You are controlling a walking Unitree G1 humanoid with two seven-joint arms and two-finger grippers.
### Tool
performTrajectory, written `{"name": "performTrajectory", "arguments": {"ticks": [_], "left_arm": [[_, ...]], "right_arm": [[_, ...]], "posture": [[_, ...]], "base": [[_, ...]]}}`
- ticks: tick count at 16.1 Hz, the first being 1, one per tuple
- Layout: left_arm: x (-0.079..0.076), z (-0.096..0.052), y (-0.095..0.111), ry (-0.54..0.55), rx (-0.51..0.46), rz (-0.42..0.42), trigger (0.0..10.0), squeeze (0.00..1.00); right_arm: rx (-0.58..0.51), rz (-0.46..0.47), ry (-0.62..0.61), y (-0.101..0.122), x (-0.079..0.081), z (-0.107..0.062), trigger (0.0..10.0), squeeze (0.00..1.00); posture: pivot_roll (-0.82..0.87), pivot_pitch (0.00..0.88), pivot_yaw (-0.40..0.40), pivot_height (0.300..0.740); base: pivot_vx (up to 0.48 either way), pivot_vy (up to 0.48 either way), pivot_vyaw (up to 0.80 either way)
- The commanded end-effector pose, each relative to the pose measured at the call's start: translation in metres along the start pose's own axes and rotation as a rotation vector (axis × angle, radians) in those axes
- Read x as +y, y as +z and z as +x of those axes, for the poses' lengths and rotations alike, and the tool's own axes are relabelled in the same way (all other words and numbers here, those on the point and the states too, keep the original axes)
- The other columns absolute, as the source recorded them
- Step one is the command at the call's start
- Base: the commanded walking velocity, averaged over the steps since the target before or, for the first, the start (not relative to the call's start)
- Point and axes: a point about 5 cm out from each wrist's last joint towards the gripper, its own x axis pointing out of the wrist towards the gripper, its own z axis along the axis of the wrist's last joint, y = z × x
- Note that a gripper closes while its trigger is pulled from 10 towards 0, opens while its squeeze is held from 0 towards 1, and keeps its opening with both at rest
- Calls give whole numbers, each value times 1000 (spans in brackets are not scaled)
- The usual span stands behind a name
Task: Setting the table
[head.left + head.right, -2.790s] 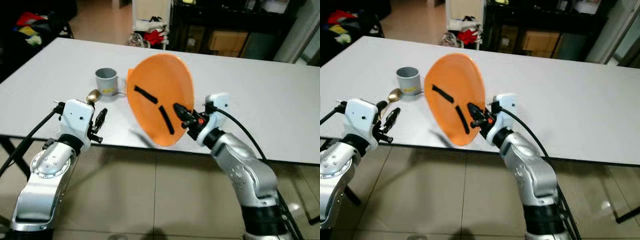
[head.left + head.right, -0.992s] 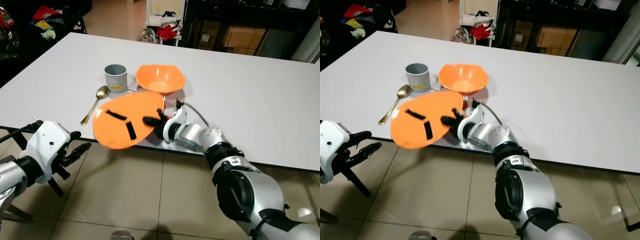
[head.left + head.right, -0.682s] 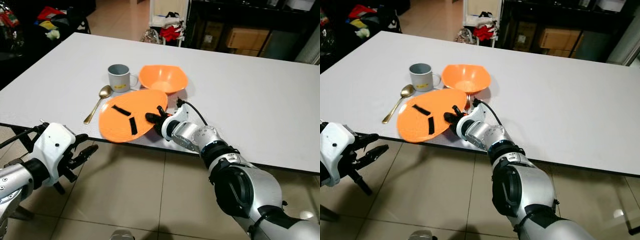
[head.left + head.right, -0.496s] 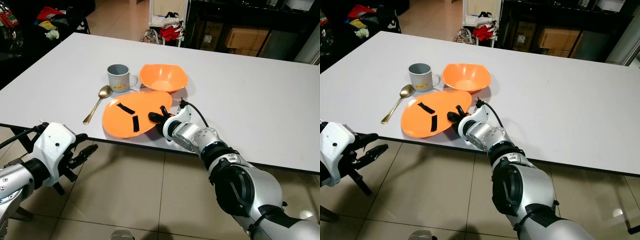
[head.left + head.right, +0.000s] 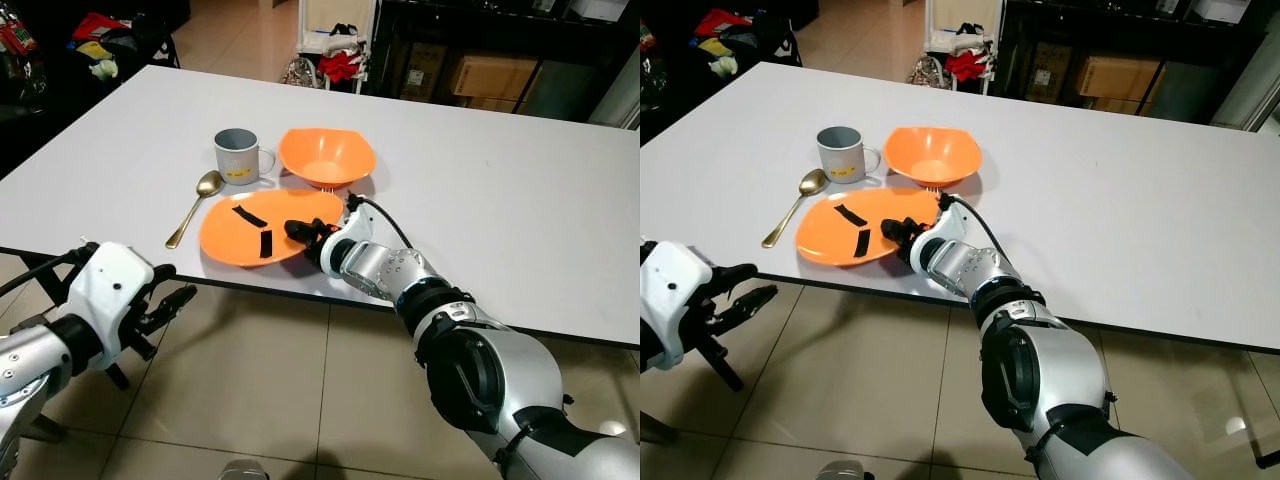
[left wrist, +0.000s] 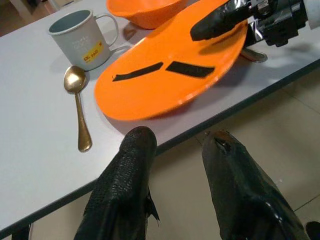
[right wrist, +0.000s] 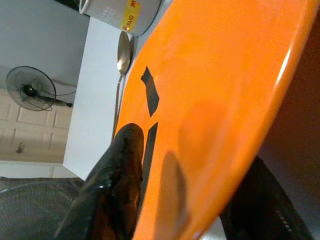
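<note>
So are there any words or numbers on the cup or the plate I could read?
Grey cup: a yellow sticker with small red print; part of it reads "PAID".
Orange plate: no words, just two black strips.
Orange bowl and gold spoon: no writing that I can see.
Boxes in the dark shelves behind the table: any print is too small to read.

Beige tiled floor [image 5: 300, 400] under a white table [image 5: 500, 200]; dark shelving [image 5: 470, 50] behind.
</note>
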Motion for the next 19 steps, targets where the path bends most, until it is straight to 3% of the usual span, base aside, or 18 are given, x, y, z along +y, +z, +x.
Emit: {"name": "performTrajectory", "arguments": {"ticks": [1,13,19], "left_arm": [[0,3,0,4,1,2,10000,0],[-9,21,0,-18,-24,-6,10000,0],[-8,22,-2,-10,-24,-2,10000,0]], "right_arm": [[9,-13,22,-3,17,5,10000,1000],[66,-49,-19,11,1,-7,10000,1000],[132,-55,6,12,-3,-15,10000,1000]], "posture": [[311,0,-42,740],[260,0,-36,740],[256,0,-35,740]], "base": [[0,0,0],[0,0,0],[0,0,0]]}}
